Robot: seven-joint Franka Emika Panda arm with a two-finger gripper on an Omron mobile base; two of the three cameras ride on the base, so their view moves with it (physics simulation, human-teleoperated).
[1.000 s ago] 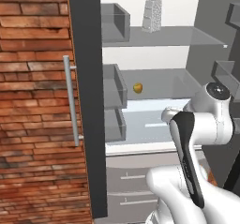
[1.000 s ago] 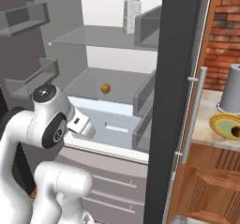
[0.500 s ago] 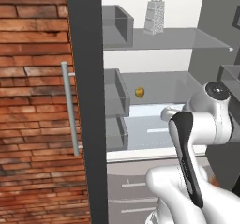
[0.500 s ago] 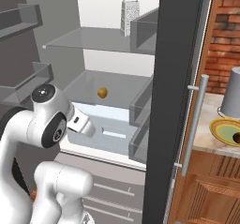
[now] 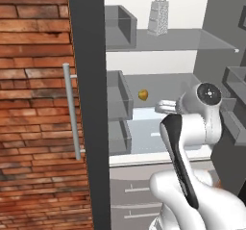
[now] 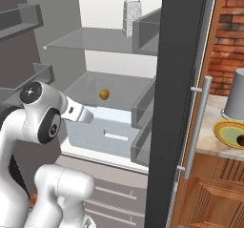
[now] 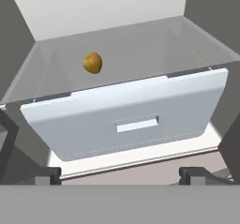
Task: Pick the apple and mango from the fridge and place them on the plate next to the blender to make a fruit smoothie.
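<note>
Hand view had the mango point(image 7: 93, 62) behind the fridge point(image 7: 136, 120) drawer; right base view added the plate point(image 6: 229, 134). Gripper point(image 7: 122, 175) spread wide, empty.

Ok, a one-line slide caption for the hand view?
Open gripper faces the fridge drawer, an orange-yellow fruit on the shelf behind.

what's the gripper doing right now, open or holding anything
Gripper: open, fingers wide apart, holding nothing, aimed into the fridge below the orange-yellow fruit.
</note>
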